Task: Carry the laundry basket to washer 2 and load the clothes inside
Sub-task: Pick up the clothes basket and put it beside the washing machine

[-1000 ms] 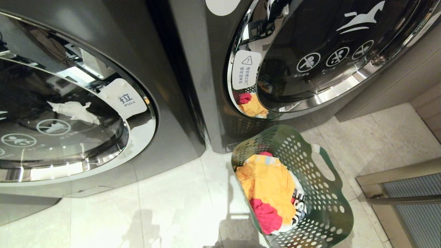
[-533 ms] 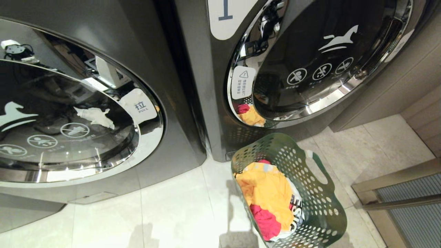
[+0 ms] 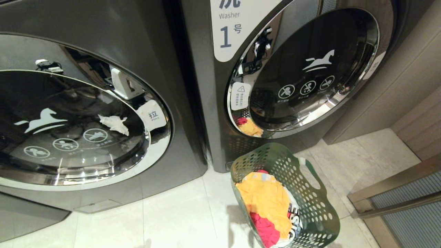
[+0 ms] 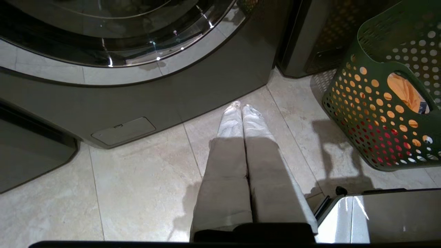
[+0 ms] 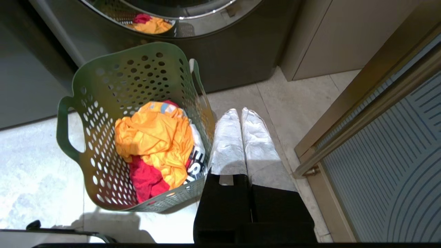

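Note:
The dark green laundry basket (image 3: 311,193) stands on the tiled floor in front of the right-hand washer. It holds the clothes (image 3: 267,203): a big yellow-orange garment, a red-pink one and some white printed fabric. Washer 2 (image 3: 162,55) is the grey machine on the left, its round door shut and bearing a torn white sticker (image 3: 114,124). Neither arm shows in the head view. My left gripper (image 4: 241,106) hangs shut and empty over the floor before washer 2, left of the basket (image 4: 375,113). My right gripper (image 5: 240,111) is shut and empty, just right of the basket (image 5: 103,86).
The washer labelled "1" (image 3: 206,103) stands right of washer 2, door shut, mirroring the clothes. A beige cabinet side (image 3: 396,86) and a metal-framed ribbed glass panel (image 3: 406,206) close off the right. My white base (image 4: 379,217) sits near the basket.
The head view has tilted upward, so the whole scene has slid down and the "1" label has come into sight. Basket, clothes and washers have not moved.

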Robot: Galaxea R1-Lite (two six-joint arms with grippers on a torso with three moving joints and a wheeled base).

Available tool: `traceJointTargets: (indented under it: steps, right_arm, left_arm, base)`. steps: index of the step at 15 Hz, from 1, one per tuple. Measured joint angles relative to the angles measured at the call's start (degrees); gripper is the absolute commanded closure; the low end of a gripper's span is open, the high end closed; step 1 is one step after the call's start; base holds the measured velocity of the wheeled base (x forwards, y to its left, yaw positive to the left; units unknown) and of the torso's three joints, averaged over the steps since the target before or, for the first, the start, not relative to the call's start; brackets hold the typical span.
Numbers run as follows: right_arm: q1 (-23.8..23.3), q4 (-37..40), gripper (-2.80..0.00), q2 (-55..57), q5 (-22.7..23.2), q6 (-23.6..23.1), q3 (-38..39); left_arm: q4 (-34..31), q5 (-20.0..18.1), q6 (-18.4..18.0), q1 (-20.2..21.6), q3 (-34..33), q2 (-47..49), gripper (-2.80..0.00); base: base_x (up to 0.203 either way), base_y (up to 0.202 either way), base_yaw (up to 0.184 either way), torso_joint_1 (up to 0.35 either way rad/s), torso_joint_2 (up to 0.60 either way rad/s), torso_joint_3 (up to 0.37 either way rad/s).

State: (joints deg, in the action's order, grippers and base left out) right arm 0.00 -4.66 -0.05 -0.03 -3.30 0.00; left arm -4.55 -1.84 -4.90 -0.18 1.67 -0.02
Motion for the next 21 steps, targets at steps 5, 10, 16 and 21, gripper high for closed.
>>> traceJointTargets:
  steps: [5,10,16,21]
  right_arm:
    - [0.0,-0.02,0.0,-0.02,-0.02,0.04,0.0]
    - [0.0,0.02,0.0,-0.01,0.01,-0.08,0.0]
    - [0.0,0.0,0.0,-0.02,0.03,-0.12,0.0]
    - [0.0,0.02,0.0,-0.02,0.03,-0.09,0.0]
  left_arm:
    - [0.0,0.0,0.0,0.0,0.0,0.0,0.0]
    - [0.0,0.01,0.0,0.0,0.0,0.0,0.0]
    - [0.0,0.0,0.02,0.0,0.0,0.02,0.0]
    - [0.01,0.1,0.02,0.0,0.0,0.02,0.0]
  base:
    - [0.0,0.0,0.0,0.002,0.0,0.204]
    - [0.0,0.0,0.0,0.002,0.0,0.204]
    - [0.0,0.0,0.0,0.005,0.0,0.203]
    - [0.0,0.0,0.0,0.003,0.0,0.202]
